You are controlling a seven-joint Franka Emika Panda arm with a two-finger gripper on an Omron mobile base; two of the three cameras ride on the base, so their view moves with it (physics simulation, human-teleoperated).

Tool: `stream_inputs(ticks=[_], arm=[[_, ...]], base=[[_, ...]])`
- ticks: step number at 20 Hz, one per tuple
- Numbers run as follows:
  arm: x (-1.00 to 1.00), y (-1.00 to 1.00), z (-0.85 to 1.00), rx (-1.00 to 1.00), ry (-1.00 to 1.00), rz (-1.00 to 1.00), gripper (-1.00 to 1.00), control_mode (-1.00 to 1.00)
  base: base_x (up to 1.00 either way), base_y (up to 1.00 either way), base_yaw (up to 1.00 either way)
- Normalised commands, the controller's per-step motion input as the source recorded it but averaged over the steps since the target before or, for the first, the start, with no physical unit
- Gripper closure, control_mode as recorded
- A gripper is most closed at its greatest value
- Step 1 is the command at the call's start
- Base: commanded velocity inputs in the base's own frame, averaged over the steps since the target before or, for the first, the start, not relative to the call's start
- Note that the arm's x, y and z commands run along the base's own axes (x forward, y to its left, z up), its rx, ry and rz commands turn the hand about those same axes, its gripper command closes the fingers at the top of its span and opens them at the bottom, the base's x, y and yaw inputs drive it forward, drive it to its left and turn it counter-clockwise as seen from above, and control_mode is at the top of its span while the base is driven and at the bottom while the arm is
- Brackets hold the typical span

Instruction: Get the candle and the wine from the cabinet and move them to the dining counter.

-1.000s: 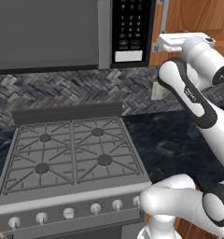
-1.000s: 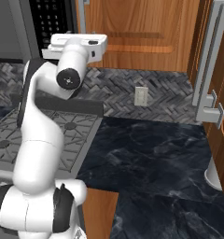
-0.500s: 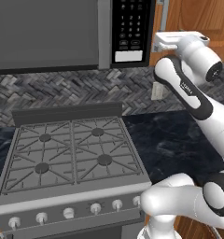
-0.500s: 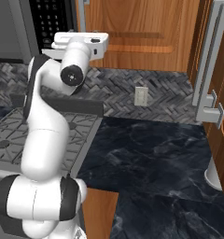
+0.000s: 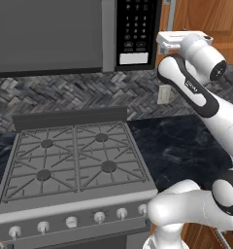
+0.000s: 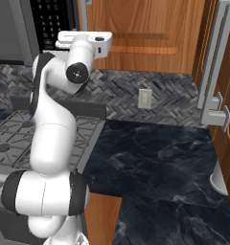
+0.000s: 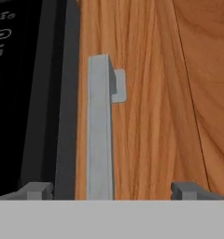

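Note:
The cabinet (image 7: pixel 156 116) is an orange-brown wall cabinet and its door (image 6: pixel 145 28) is shut. A vertical silver bar handle (image 7: pixel 100 135) runs along its left edge, beside the microwave. My gripper (image 7: pixel 114 190) is open and raised in front of that handle. The bar stands between the two fingertips, nearer the left one, and the fingers are not touching it. In the left base view my white hand (image 5: pixel 179 40) is held level with the lower end of the handle (image 5: pixel 171 14). The candle and the wine are hidden. The dining counter is out of view.
A black microwave (image 5: pixel 135 29) hangs left of the cabinet, above a grey gas stove (image 5: pixel 74 160). A black marbled worktop (image 6: pixel 155 162) lies to the right of the stove, with a wall outlet (image 6: pixel 144 98) behind it. A tall door with a silver handle (image 6: pixel 217 112) stands at the far right.
My hand has edged left and closer to the cabinet handle, and the elbow has swung with it. The jaws have stayed open.

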Motion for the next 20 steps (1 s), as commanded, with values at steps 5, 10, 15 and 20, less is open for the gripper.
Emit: stream_inputs(ticks=[5, 10, 15, 20], arm=[[0.23, 0.00, 0.00, 0.00, 0.00, 0.04, -1.00, -1.00], [0.17, 0.00, 0.00, 0.00, 0.00, 0.04, -1.00, -1.00], [0.18, 0.00, 0.00, 0.00, 0.00, 0.04, -1.00, -1.00], [0.05, 0.00, 0.00, 0.00, 0.00, 0.02, 1.00, -1.00]], base=[[0.00, 0.00, 0.00], [0.00, 0.00, 0.00], [0.00, 0.00, 0.00], [0.00, 0.00, 0.00]])
